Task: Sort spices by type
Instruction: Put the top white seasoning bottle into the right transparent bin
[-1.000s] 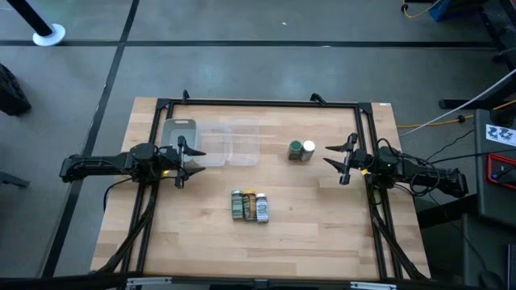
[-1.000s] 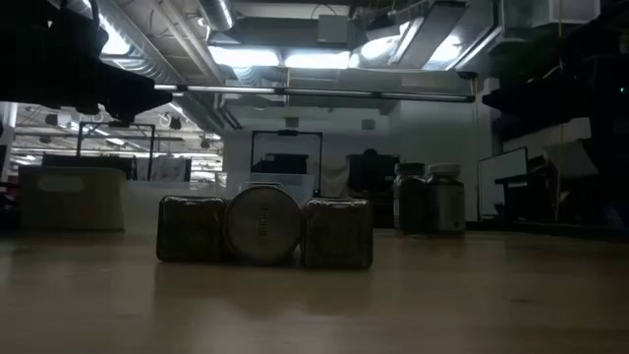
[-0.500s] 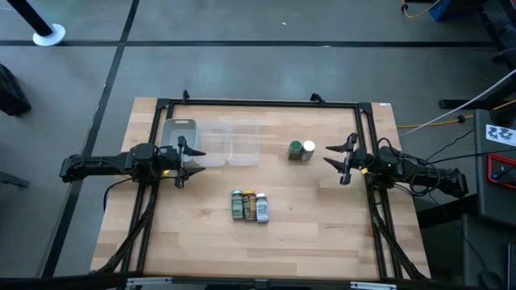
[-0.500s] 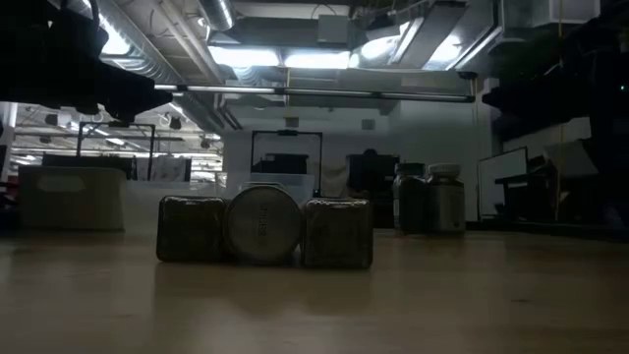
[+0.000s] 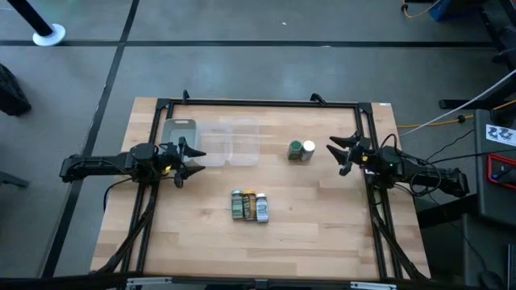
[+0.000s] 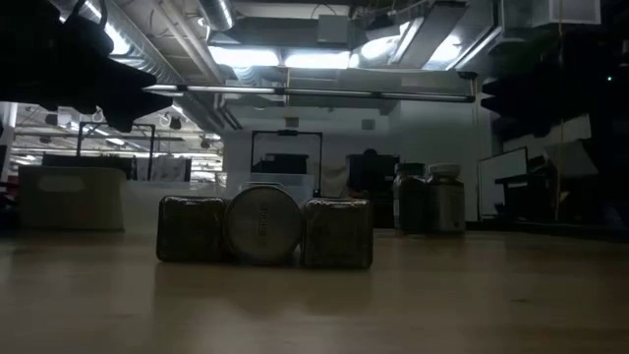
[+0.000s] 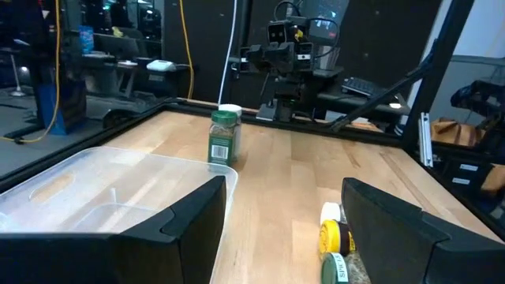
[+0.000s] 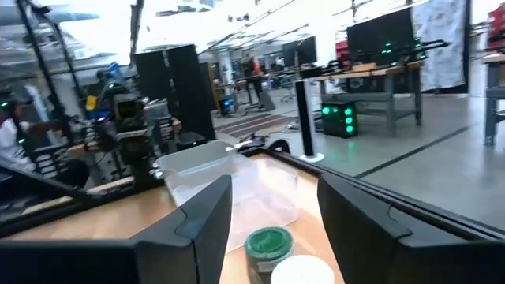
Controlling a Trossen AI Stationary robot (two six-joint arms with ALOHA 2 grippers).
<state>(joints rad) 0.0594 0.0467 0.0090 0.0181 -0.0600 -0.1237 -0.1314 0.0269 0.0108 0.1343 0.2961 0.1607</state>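
Left gripper [image 5: 190,156] spread wide and empty, hovering at the near-left edge of the clear plastic containers [image 5: 213,142]; right gripper [image 5: 345,153] likewise parted and empty, just right of the far pair of jars. Nearest the front edge of the wooden table [image 5: 314,225], three spice jars [image 5: 249,205] lying on their sides, touching in a row, green lid on the left, yellow in the middle, white on the right. Wide bare planks, pale and smooth, all around that row. Farther back, two upright cylinders touching: green-lidded jar [image 5: 297,149] and white-lidded jar [image 5: 308,150], near the right gripper and well apart from the containers. Black metal frame [image 5: 258,102] bounding the tabletop.
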